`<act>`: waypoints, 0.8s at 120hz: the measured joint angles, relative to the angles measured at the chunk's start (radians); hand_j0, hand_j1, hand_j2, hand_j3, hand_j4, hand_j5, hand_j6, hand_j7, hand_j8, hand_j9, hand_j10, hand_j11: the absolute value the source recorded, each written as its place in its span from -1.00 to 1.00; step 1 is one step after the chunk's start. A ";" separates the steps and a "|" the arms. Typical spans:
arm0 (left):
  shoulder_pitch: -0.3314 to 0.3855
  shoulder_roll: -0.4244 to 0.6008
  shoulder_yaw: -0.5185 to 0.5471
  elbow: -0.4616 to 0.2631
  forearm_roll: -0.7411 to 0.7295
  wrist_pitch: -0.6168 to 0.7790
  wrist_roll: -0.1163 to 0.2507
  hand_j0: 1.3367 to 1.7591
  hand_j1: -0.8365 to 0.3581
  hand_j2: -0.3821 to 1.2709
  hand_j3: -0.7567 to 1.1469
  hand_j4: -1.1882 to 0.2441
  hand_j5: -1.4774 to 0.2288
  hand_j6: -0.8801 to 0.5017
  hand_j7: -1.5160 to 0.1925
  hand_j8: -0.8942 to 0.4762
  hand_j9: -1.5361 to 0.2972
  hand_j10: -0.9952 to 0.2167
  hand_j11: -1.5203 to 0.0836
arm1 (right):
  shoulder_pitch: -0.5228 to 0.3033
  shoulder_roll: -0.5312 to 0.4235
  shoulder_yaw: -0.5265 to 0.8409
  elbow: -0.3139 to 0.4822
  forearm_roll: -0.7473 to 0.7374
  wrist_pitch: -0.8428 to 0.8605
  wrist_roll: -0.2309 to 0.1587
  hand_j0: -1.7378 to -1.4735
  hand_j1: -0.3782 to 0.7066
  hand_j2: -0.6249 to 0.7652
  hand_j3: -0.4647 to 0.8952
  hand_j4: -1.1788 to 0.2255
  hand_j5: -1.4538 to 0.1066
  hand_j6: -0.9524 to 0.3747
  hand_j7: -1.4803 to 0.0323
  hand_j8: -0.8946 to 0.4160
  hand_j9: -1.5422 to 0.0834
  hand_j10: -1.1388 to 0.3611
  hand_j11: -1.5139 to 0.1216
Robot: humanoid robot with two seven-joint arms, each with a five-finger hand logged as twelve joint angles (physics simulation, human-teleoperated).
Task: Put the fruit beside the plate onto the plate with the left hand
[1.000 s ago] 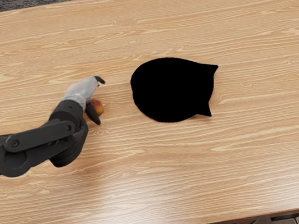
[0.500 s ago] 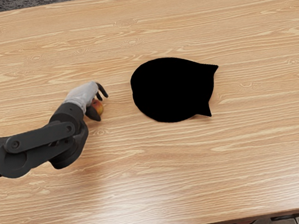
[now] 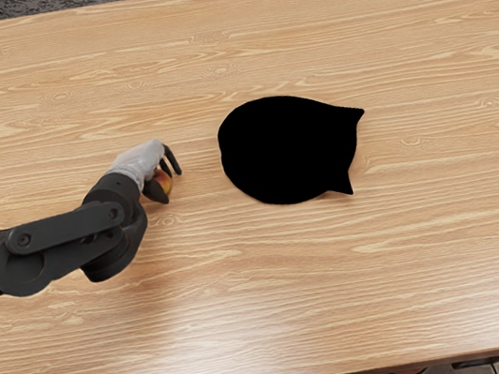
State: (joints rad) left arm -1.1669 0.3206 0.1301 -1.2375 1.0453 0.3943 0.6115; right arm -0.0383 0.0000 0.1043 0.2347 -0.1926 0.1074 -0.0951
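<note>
A small red-orange fruit lies on the wooden table, left of the black cat-head-shaped plate. My left hand covers the fruit from above, its dark fingers curled around it, so only a sliver of the fruit shows. The dark left arm comes in from the left edge. Roughly a fruit's width of bare wood separates the hand from the plate's left rim. The plate holds nothing.
The wooden table fills the view, with its far edge at the top and its near edge at the bottom.
The left hand's fingers, spread over the fruit a second ago, have curled down and closed around it. The arm has hardly shifted; fruit and plate stay in place.
</note>
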 joint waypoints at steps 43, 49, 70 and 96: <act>-0.021 0.050 -0.303 -0.001 -0.172 -0.158 0.001 0.50 -0.10 -0.03 -0.23 -0.34 -0.40 -0.65 -0.32 -0.38 -0.36 -0.34 -0.30 | 0.000 0.000 0.000 0.000 0.000 0.000 0.000 -0.40 -0.90 -0.11 -0.32 0.65 0.83 0.41 0.93 0.34 0.87 0.49 0.82; -0.030 0.046 -0.360 -0.004 -0.184 -0.187 0.001 0.50 -0.10 -0.01 -0.22 -0.34 -0.42 -0.65 -0.33 -0.34 -0.37 -0.32 -0.30 | 0.000 0.000 0.000 0.000 0.000 0.000 0.000 -0.40 -0.90 -0.11 -0.32 0.65 0.83 0.41 0.93 0.34 0.87 0.49 0.82; -0.075 -0.030 -0.458 -0.012 -0.215 -0.229 0.000 0.50 -0.13 -0.01 -0.21 -0.35 -0.43 -0.63 -0.36 -0.33 -0.38 -0.27 -0.32 | 0.000 0.000 0.000 0.000 0.000 0.000 0.000 -0.40 -0.90 -0.11 -0.32 0.65 0.83 0.41 0.93 0.34 0.87 0.49 0.82; -0.062 -0.116 -0.455 -0.009 -0.226 -0.273 -0.001 0.50 -0.20 0.07 -0.21 -0.36 -0.46 -0.62 -0.40 -0.31 -0.41 -0.27 -0.35 | 0.000 0.000 0.000 0.000 0.000 0.000 0.000 -0.40 -0.90 -0.11 -0.32 0.65 0.83 0.41 0.93 0.34 0.87 0.49 0.82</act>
State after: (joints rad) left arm -1.2287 0.2045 -0.3245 -1.2463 0.8193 0.1213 0.6105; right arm -0.0383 0.0000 0.1043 0.2347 -0.1929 0.1074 -0.0951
